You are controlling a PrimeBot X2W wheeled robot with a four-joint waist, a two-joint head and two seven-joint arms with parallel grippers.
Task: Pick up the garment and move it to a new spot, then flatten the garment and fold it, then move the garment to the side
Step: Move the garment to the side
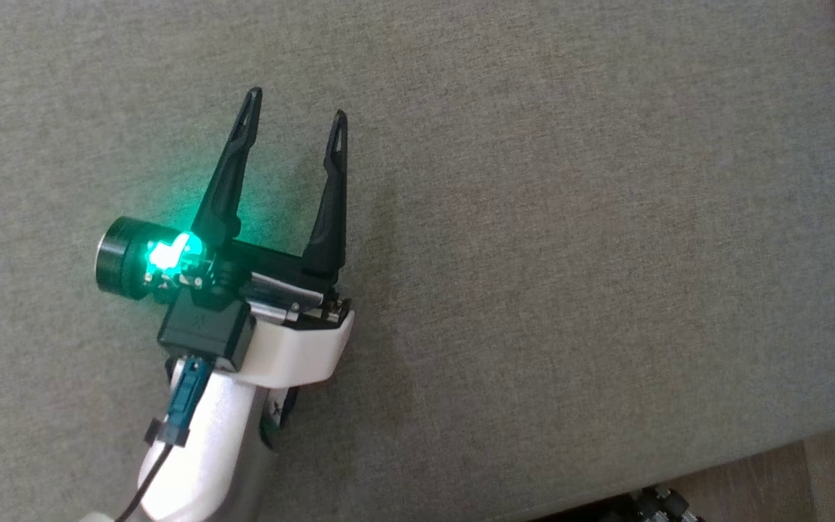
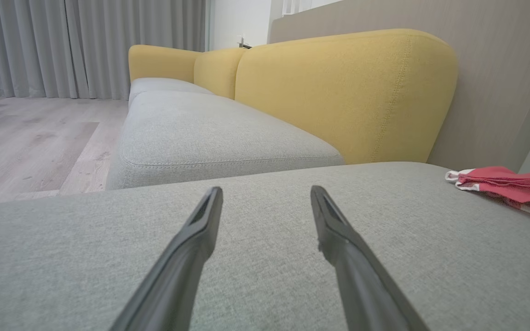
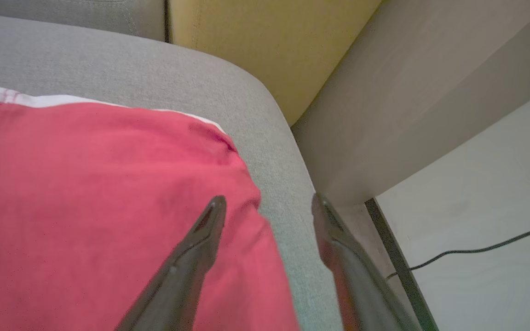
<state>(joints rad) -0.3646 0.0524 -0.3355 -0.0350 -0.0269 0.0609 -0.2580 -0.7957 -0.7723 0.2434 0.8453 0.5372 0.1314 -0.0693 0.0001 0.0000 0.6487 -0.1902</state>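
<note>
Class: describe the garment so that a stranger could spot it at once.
Find the yellow-backed sofa. On the grey seat at its end, near the corner, lies the garment. It alone is red, with a white edge.

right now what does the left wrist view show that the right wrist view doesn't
Left wrist view: the open left claw, grey curtains, wooden floor. Right wrist view: the open right claw over the edge of the red garment, a black cable. Shared: the garment, the grey cushion under it, the yellow backrest.
</note>
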